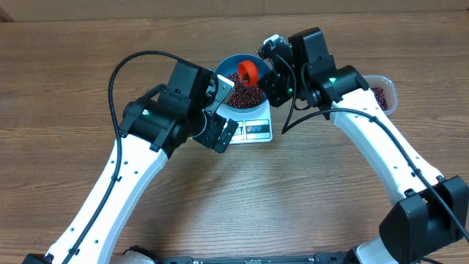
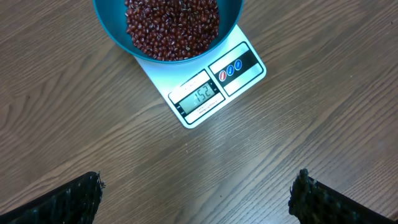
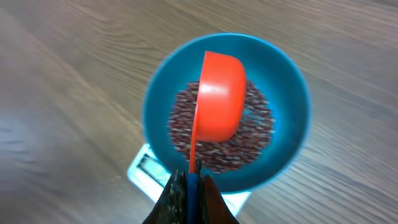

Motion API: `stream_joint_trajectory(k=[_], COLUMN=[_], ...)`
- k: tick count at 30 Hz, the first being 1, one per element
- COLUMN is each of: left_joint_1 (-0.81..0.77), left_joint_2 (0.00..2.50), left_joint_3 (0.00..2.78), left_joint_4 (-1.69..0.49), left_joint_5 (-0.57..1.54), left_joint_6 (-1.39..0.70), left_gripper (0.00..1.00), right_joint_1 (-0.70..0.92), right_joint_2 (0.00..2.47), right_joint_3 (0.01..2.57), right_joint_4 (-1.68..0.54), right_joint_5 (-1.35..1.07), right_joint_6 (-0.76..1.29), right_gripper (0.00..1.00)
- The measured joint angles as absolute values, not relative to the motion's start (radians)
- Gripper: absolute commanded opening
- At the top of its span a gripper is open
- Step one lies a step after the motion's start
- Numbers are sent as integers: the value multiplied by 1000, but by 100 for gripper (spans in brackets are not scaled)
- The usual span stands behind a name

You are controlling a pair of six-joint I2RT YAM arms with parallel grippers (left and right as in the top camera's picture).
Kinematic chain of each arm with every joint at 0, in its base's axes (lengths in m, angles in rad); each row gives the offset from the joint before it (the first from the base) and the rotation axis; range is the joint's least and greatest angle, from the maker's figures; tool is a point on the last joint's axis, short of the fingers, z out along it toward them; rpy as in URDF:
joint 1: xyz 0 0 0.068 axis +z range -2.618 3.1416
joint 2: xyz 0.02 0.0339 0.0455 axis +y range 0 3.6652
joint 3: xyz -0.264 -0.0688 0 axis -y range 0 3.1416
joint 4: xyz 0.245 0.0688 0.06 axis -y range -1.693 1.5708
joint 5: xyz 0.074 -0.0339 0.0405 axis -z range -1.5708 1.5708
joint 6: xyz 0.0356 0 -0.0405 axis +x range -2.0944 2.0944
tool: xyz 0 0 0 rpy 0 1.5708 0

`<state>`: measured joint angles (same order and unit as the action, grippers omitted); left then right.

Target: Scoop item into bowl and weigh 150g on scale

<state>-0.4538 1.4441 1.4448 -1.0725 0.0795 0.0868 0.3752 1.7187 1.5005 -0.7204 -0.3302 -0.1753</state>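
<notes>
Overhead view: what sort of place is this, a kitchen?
Probably a robotics lab bench, not a kitchen: a white left arm and right arm share a wood-grain table, and the right gripper holds an orange scoop over a blue bowl of beans on a scale.

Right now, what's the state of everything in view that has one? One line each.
scale, switched on, display reads 152.
bowl, sitting on the scale, partly filled.
beans, heaped in the bowl.
scoop, tipped on edge over the bowl.
tub, uncovered, some beans inside.
right gripper, shut on the scoop's handle.
left gripper, open, empty, above the table.
</notes>
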Motion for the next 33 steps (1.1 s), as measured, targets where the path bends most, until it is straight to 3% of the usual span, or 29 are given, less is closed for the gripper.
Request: stream_joint_trajectory(k=[7, 14, 25, 33], left_joint_1=[-454, -454, -454, -454], left_joint_2=[1444, 1444, 1444, 1444], left_joint_3=[1445, 1445, 1445, 1445], left_joint_4=[-1073, -1073, -1073, -1073], left_joint_5=[80, 80, 80, 80], left_joint_6=[87, 87, 87, 87], left_gripper=[100, 100, 100, 100], right_joint_1=[196, 4, -303, -323], right_joint_2=[1719, 1708, 1583, 1583], right_joint_3=[1501, 1501, 1501, 1501], right_joint_4=[-714, -792, -984, -1038], right_joint_5=[-628, -751, -573, -268], right_joint_6=[-140, -130, -127, -105], right_gripper=[4, 4, 4, 4])
